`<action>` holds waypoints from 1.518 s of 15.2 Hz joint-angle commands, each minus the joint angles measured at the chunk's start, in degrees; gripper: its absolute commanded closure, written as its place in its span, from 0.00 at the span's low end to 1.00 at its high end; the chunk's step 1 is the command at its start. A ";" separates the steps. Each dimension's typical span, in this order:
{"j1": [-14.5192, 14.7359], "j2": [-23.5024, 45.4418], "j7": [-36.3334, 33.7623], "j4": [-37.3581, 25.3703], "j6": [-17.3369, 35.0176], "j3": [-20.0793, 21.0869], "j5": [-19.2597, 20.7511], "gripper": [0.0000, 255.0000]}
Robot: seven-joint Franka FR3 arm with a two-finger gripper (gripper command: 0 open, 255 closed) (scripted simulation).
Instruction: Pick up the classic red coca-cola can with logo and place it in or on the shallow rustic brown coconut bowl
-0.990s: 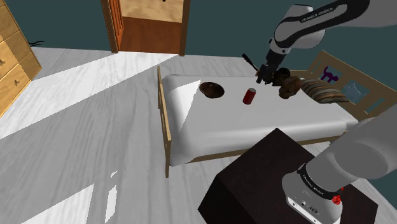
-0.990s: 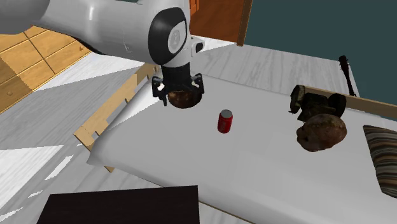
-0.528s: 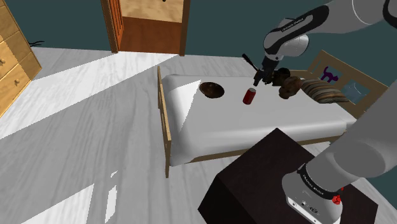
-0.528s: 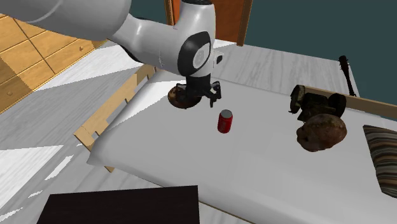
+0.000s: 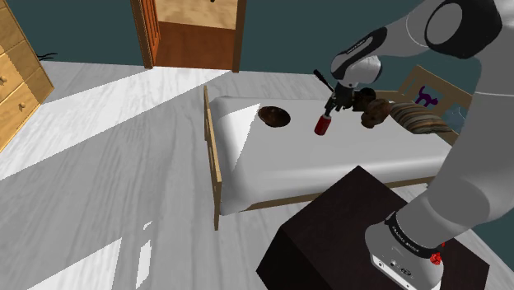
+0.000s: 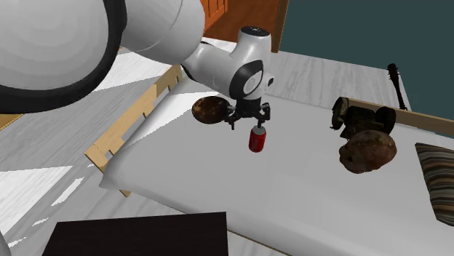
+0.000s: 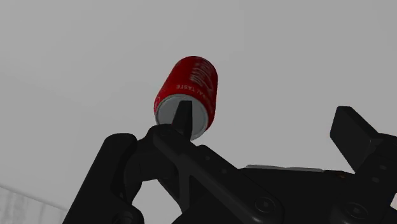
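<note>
The dark stand is seen nearest in the shoulder view. From it the white arm is arched up and over the bed, so that the hand can be lowered from above. The gripper is held just above the red can, with its fingers spread apart and clasping nothing. The wide opening is judged to be kept so that the can may be straddled. In the wrist view one finger is seen across the can's silver top rather than beside it. The can is therefore not yet centred between the fingers, and a small sideways correction is judged to be needed before any descent. The can is stood upright on the white mattress, roughly mid-bed. Beyond it, toward the shoulder view's left, the brown bowl is laid open side up on the same mattress, well apart from the can, so only bare bedding is to be crossed. Farther off, brown lumps and a striped pillow are gathered at the headboard end, clear of that route.
</note>
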State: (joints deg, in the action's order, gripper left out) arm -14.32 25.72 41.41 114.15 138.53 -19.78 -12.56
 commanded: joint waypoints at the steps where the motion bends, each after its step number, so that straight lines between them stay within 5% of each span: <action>1: -1.74 4.04 1.35 -3.90 -0.09 0.62 -1.39 0.00; 6: -6.34 15.13 3.55 -15.61 -1.12 2.35 -3.91 0.00; 22: -7.41 19.82 4.29 -17.10 2.08 3.70 -5.19 0.00; 23: -7.41 19.82 4.29 -17.10 2.08 3.70 -5.19 1.00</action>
State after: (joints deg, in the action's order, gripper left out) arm -21.74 45.51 45.71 97.03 140.62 -16.09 -17.75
